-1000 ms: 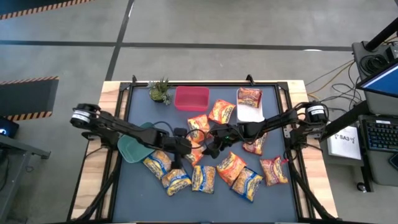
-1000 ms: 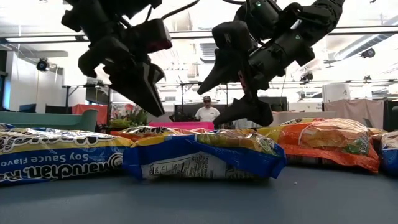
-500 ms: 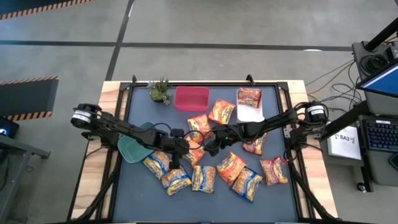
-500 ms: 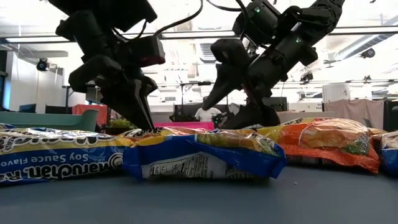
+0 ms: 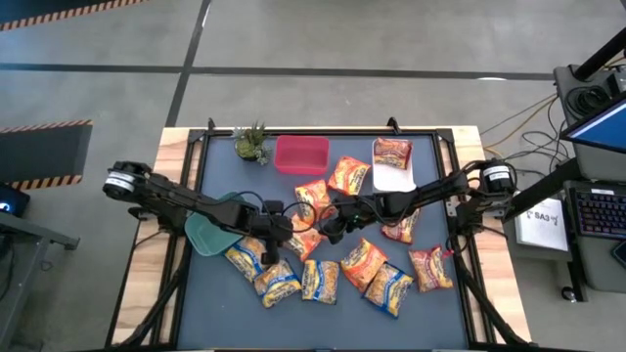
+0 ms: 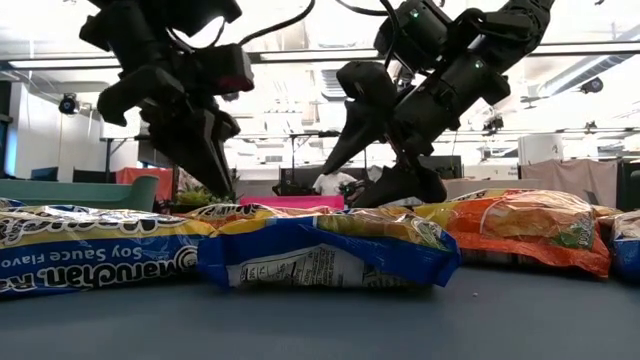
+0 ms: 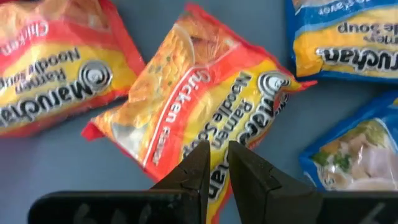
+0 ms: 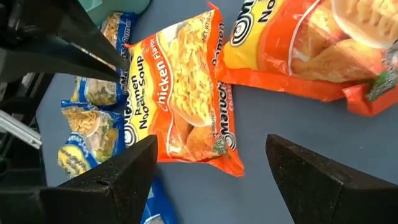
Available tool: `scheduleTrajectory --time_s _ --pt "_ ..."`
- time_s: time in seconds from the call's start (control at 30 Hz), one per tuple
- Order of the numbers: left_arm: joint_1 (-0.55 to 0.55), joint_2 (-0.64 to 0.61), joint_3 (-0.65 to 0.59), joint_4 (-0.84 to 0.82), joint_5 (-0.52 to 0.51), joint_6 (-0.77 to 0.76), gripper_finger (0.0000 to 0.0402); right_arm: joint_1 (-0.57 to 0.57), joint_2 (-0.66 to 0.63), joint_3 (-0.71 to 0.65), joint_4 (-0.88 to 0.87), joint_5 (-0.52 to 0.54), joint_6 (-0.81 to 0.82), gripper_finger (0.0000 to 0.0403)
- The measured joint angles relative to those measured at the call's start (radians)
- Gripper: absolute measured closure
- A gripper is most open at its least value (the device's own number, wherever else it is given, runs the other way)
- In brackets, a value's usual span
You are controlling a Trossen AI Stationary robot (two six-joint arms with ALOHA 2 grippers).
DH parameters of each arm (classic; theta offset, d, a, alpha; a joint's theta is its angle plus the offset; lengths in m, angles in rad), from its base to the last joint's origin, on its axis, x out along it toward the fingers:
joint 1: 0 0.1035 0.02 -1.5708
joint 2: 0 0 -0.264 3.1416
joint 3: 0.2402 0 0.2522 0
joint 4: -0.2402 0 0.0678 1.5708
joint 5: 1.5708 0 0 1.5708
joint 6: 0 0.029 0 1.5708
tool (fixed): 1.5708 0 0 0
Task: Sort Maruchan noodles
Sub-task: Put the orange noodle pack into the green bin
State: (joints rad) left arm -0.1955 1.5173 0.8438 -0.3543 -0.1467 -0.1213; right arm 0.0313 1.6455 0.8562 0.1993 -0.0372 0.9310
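Observation:
Several Maruchan packets lie flat on the dark table (image 5: 220, 293): orange ones in the middle, yellow-and-blue ones (image 5: 279, 281) toward the near edge. Both grippers hover over one orange chicken packet (image 7: 199, 106) (image 8: 177, 93) (image 5: 305, 243). My left gripper (image 7: 217, 155) (image 5: 284, 235) (image 6: 225, 185) is shut to a narrow slit, pointing down just above that packet's edge. My right gripper (image 8: 211, 146) (image 5: 331, 229) (image 6: 365, 185) is partly open, slanting down from the right over the same packet. Neither gripper holds anything.
A small green plant (image 5: 251, 144) and a red bin (image 5: 301, 154) stand at the far edge. A white tray (image 5: 395, 177) there carries one packet. A teal bin (image 5: 207, 233) sits under my left arm. A person (image 6: 325, 183) stands far behind the table.
My left gripper dipped slightly toward the orange packets, then rose again and drew a little toward the table's left. The packets stayed where they were. My right gripper sank slightly toward the packets and stayed open.

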Motion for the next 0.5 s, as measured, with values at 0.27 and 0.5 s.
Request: scheduleTrajectory --time_s 0.27,0.5 --pt "0.000 0.021 -0.041 0.008 -0.003 -0.064 0.0361 0.004 0.042 0.000 0.033 0.014 0.002 0.0115" --pt "0.000 0.021 -0.073 0.067 -0.002 -0.087 0.0361 0.004 0.102 0.000 0.126 -0.045 0.014 0.0115"
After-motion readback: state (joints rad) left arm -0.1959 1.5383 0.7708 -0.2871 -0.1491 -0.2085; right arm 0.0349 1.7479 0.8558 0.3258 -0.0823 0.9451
